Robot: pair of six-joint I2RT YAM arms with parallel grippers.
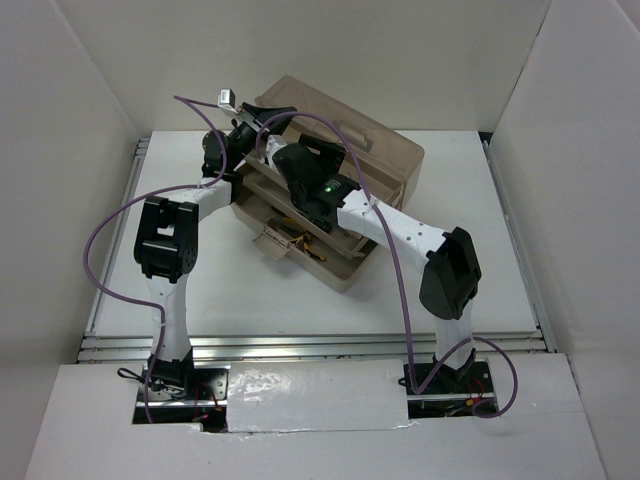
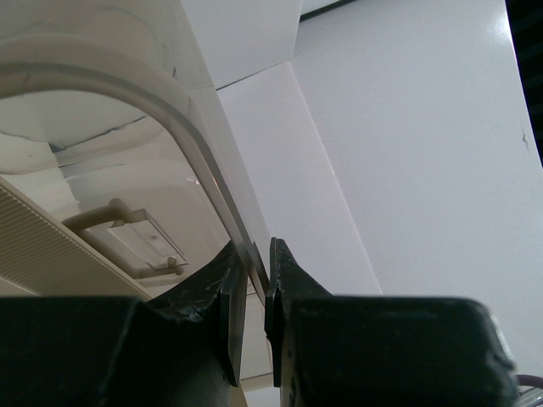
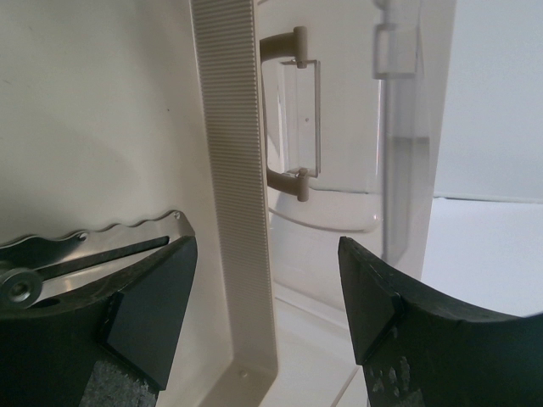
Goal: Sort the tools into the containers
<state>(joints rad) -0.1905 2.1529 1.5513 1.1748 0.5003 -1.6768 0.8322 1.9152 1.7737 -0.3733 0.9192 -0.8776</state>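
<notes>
The beige toolbox point(image 1: 345, 272) stands open in the middle of the table, with its translucent brown lid point(image 1: 385, 150) folded up behind it. At the box's far left corner my left gripper point(image 1: 262, 112) is shut on the lid's thin rim point(image 2: 222, 199). That rim runs down between the pads of the left gripper point(image 2: 257, 259). The lid's beige-brown handle point(image 2: 127, 242) shows behind it. My right gripper point(image 3: 267, 250) is open inside the box, straddling a ribbed beige tray wall point(image 3: 233, 170). A flat grey metal piece point(image 3: 85, 246) with a wavy edge lies by its left finger. Yellow-handled tools point(image 1: 300, 240) lie in the front tray.
White walls enclose the table on the left, back and right. A purple cable point(image 1: 130, 215) loops off the left arm, and another point(image 1: 400, 290) trails along the right arm. The right arm's forearm point(image 1: 400, 228) crosses over the box's right half.
</notes>
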